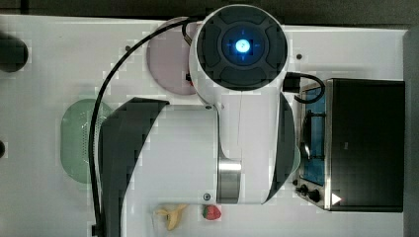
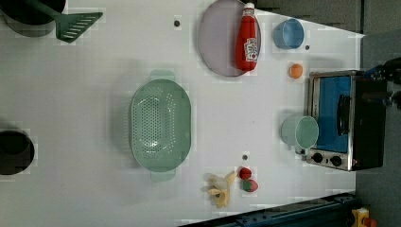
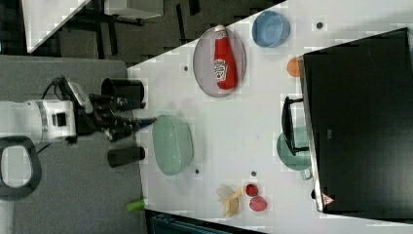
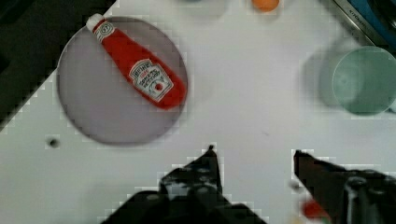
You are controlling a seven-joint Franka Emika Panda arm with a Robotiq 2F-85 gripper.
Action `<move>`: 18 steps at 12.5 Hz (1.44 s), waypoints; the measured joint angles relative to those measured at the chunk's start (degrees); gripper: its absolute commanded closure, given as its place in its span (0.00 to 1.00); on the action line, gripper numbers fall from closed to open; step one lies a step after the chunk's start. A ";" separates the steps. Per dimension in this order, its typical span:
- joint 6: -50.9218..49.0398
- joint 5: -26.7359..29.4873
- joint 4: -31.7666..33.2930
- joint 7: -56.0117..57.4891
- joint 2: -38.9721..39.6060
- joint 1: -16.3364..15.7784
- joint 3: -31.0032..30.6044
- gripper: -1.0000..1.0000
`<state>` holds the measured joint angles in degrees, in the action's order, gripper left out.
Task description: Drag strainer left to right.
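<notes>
Tool (image 4: pixel 254 161): jaws wide, nothing held, well clear of strainer (image 2: pixel 161 125). Risk judged: strainer dragged into banana (image 2: pixel 220 187) or cup (image 2: pixel 300 131) on surface (image 2: pixel 85 94).

A white table (image 2: pixel 94 94) spreads across the left view, with small dark holes dotting its top. Beyond its edge at 3 o'clock in the left view lies a grey floor (image 2: pixel 378 198), and a blue-black frame rail (image 2: pixel 293 215) runs along the table's edge at 5 o'clock. In the right view, grey floor (image 3: pixel 73 204) sits at 8 o'clock, dark foam matting (image 3: pixel 160 29) at 12 o'clock, and a second white surface (image 3: pixel 48 19) at 11 o'clock. The light is even and soft.
</notes>
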<state>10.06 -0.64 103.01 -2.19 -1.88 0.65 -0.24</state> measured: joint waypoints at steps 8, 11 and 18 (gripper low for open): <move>-11.26 -0.43 14.72 0.16 -36.59 1.33 -0.43 0.00; -6.07 -0.32 13.48 -0.73 -31.07 0.48 -9.30 0.00; 10.50 0.62 20.87 -28.05 -4.84 -1.34 -32.52 0.00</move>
<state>20.56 -0.03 123.88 -30.24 -6.72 -0.69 -32.76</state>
